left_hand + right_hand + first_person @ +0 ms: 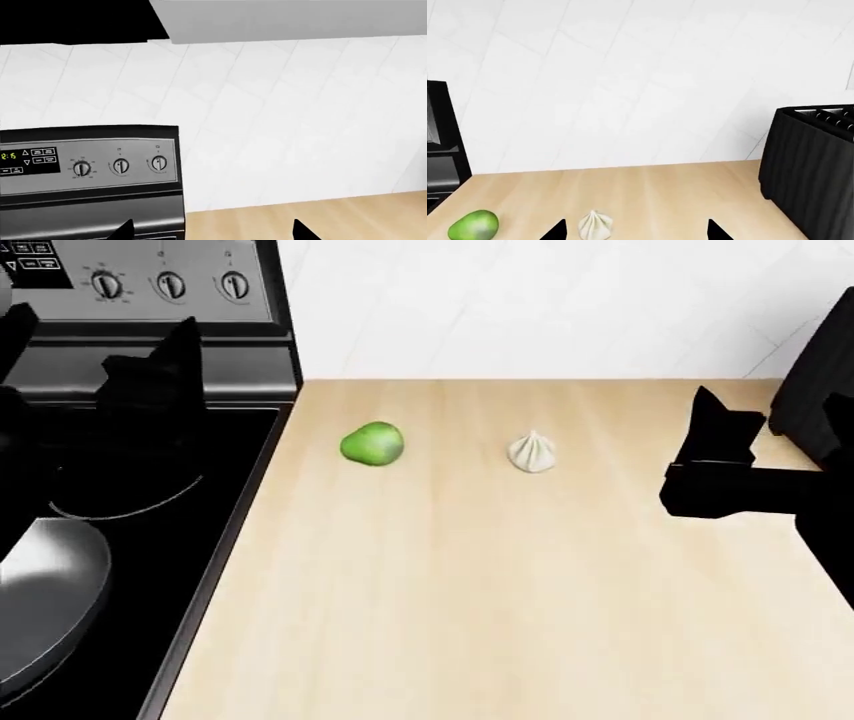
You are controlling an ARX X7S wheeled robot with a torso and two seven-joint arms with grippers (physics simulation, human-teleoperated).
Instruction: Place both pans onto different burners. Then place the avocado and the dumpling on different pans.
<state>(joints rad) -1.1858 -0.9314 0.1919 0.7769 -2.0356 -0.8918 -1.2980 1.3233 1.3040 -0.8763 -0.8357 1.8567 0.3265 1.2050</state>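
Counter (507,590): a pale wood worktop is taking up most of the head view, running from the stove to a black ribbed box (814,165) at the right.
Cooktop (134,570): glossy black glass is lying at the left of the head view, with a thin white burner ring (127,505) showing on it; three knobs (120,166) and a lit display are sitting on the back panel.
Larger pan (47,600): a glossy silver-grey bowl is showing at the lower left edge of the head view, sitting on the cooktop near the ring; nothing is lying in the part that shows. Its handle is cut off by the frame, so which way it is pointing cannot be told.
Left gripper (100,370): it is hovering over the back of the cooktop, dark against dark; its two fingertips are poking into the left wrist view well apart with nothing between them, so it is probably spread wide.
Right gripper (714,445): it is hanging above the counter to the right of the dumpling; its tips are standing wide apart in the right wrist view, gripping nothing.
Avocado (372,444): a smooth bright green rounded fruit is resting on the counter just beside the stove edge, its slightly longer axis running left to right.
Dumpling (531,452): a cream pleated piece is sitting upright on the counter to the right of the avocado, apart from it, pinched top pointing up.
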